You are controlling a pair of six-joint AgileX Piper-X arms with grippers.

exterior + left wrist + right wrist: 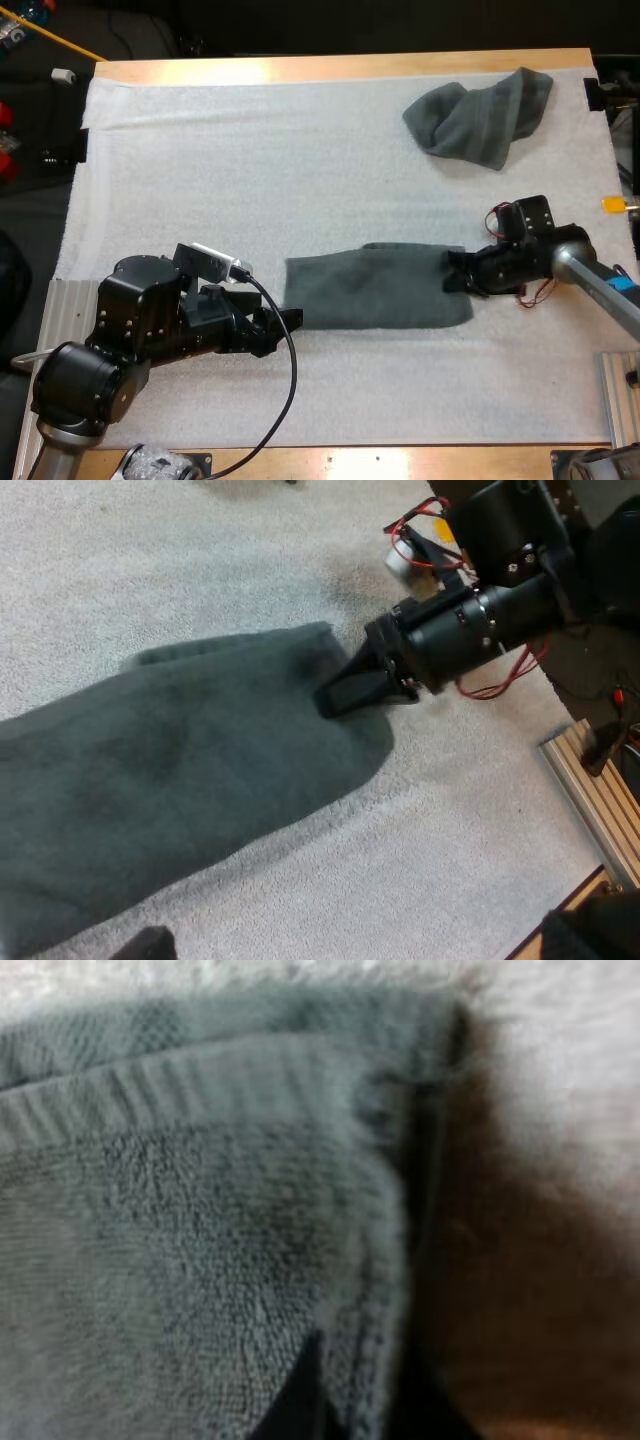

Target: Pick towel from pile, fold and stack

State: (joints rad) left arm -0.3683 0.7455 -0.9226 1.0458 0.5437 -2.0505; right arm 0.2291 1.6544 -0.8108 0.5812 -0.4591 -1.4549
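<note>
Item 1: my left gripper (286,320) hovered well above the table, near the flattened towel's left end; I could not tell its grip state.
Item 2: my right gripper (455,277) was pinching that towel's right edge.
Item 3: the flattened towel lay on the white mat (230,160).
Item 4: the crumpled towel (480,115) lay well beyond the flattened towel, far right.

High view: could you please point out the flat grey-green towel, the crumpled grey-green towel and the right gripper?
flat grey-green towel (375,288), high view, its middle.
crumpled grey-green towel (478,118), high view, its middle.
right gripper (452,281), high view, between its fingertips.
</note>
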